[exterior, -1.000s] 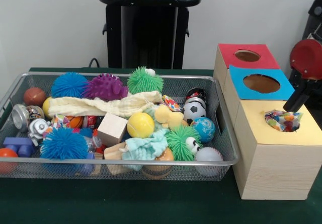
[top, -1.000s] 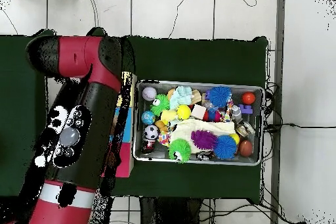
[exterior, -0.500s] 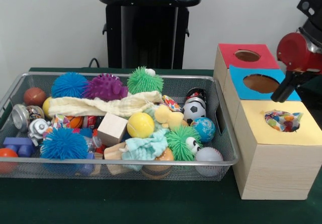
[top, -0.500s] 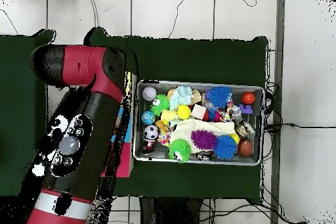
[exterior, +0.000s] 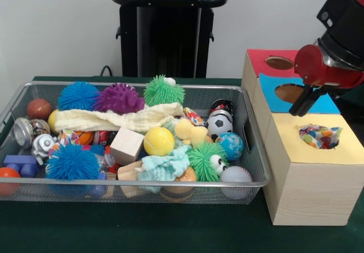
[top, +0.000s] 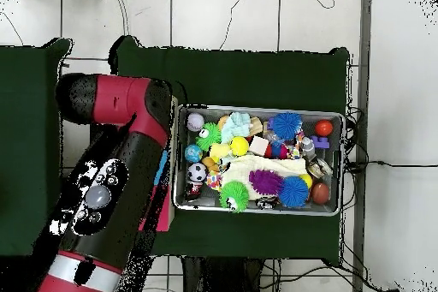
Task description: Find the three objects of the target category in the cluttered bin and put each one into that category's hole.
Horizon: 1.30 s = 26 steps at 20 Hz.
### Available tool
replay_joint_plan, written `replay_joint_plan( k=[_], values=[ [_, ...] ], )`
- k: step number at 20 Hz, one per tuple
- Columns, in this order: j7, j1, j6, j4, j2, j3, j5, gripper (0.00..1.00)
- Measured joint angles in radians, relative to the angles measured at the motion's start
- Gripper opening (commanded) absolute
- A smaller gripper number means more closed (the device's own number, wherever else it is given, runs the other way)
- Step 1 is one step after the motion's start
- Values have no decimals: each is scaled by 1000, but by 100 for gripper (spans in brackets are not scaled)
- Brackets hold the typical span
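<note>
The wire bin (exterior: 170,182) holds a jumble of toys: spiky balls in blue (exterior: 72,162), purple (exterior: 118,99) and green (exterior: 163,90), a yellow ball (exterior: 158,141), a soccer ball (exterior: 219,124), a cream cloth (exterior: 116,118) and a teal cloth (exterior: 165,167). To its right stand three boxes with holes, topped red (exterior: 278,63), blue (exterior: 293,94) and yellow (exterior: 318,145). A multicoloured cloth (exterior: 319,136) sits in the yellow box's hole. My gripper (exterior: 300,105) hangs above the blue box's right part, holding nothing that I can see. In the overhead view the arm (top: 115,190) hides the boxes and the gripper.
A wooden cube (exterior: 127,145), a metal bell (exterior: 27,131), blue bricks (exterior: 20,165) and a baseball (exterior: 236,177) also lie in the bin. The bin's right wall (exterior: 254,145) stands close to the boxes. Green cloth covers the table (exterior: 142,227).
The arm has swung up and to the left in the front view, from beside the yellow box's hole to above the blue box. The multicoloured cloth stays in the yellow hole.
</note>
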Motion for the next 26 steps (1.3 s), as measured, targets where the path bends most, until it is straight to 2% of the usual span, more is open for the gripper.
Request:
replay_joint_plan(
  k=[6,9,15,26],
  values=[
    [0,0,-144,78,-27,68,23,0],
    [0,0,-180,90,-33,94,30,0],
    [0,0,-187,101,-45,141,36,0],
    [3,9,-187,101,-26,148,32,0]
  ],
)
